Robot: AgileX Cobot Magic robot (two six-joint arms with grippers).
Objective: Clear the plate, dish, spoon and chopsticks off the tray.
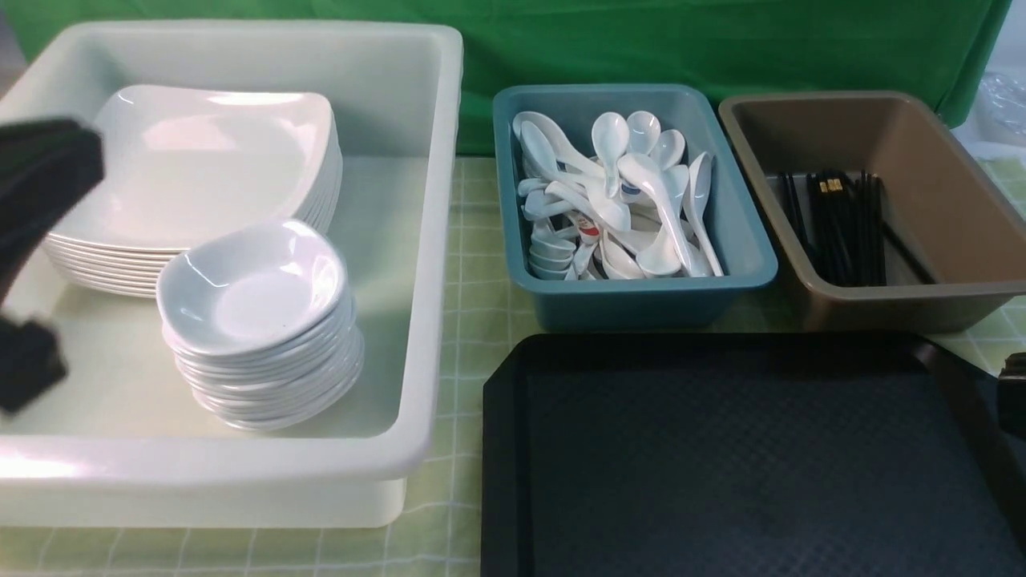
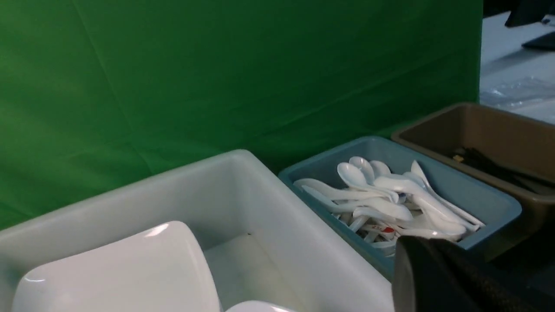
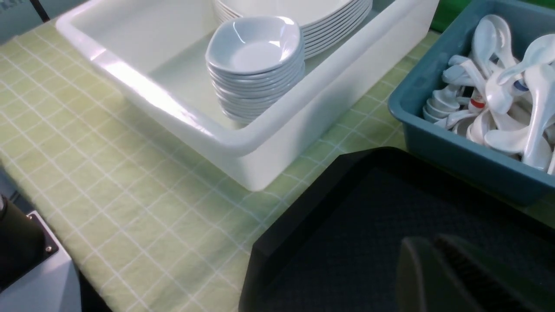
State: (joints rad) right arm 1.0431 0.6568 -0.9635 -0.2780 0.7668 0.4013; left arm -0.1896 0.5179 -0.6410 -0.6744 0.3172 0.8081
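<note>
Tray [image 1: 745, 457], lower right of frame, shows bare, so clearing looks finished; both tools, left [image 1: 32, 264] and right [image 3: 451, 277], pressed together holding nothing; next: retract.

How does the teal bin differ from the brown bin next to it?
The teal bin is blue-green and heaped with white spoons; the brown bin is tan-brown and holds a few black chopsticks, leaving much of its floor bare. The teal bin looks somewhat smaller. Both are rectangular plastic bins behind the black tray.
</note>
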